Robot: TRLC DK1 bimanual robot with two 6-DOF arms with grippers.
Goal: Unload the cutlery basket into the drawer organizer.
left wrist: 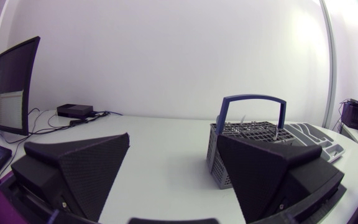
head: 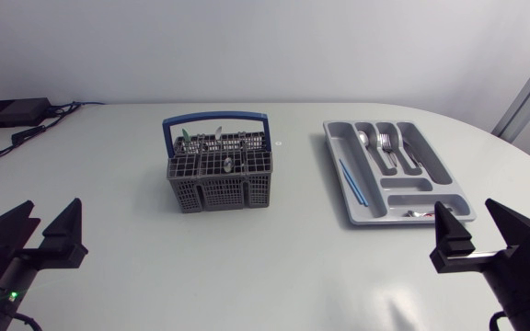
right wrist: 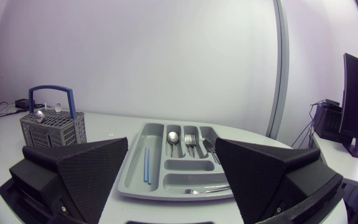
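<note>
My left gripper (head: 53, 210) and right gripper (head: 466, 210) both sit spread and empty, nearside. The basket (head: 219, 175) stands centrally, the tray (head: 410, 183) well apart to its right. A few pieces seem left inside, hard to tell. Reaching in, a finger could catch the blue handle (head: 214, 118) and drag the basket; bare table (head: 302, 248) lies all around.

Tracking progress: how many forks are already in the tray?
2: two forks in the middle upper slot of the tray, between a spoon and a knife. More may be hidden in the basket.
</note>
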